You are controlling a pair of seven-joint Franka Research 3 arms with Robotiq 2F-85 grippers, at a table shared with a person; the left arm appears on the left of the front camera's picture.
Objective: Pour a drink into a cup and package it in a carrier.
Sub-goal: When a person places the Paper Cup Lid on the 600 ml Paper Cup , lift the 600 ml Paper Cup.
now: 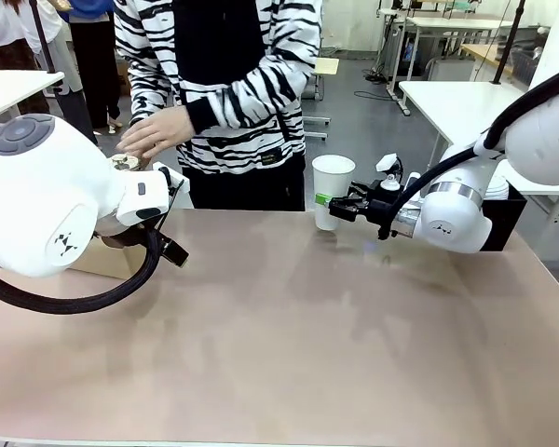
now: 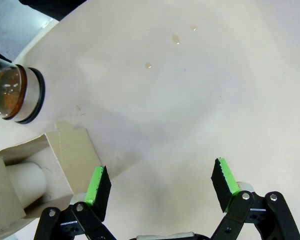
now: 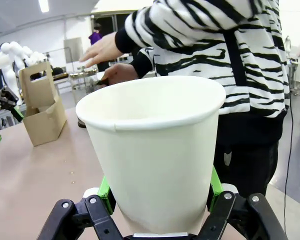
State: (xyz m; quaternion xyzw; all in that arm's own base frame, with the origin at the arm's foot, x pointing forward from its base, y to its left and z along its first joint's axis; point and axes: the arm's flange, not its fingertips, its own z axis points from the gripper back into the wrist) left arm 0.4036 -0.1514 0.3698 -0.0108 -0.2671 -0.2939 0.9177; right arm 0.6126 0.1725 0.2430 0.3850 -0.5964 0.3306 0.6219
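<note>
The right end effector (image 1: 343, 207) reaches in level from the right, clamped on the sides of an upright white cup (image 1: 333, 184) near the counter's (image 1: 279, 354) far edge. The left end effector (image 2: 160, 186) hangs fingers wide apart over bare counter, just beside the carrier (image 2: 70, 150) (towards the left edge). The drink (image 2: 9, 95) stands in its glass carafe (image 2: 32, 95) near the carrier, under the person's hand (image 1: 154, 132); bare counter stretches from the middle to the near edge.

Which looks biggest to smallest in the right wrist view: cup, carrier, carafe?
1. cup, biggest only because it is nearest the camera.
2. carrier.
3. carafe, partly hidden, so unsure against the carrier.
</note>
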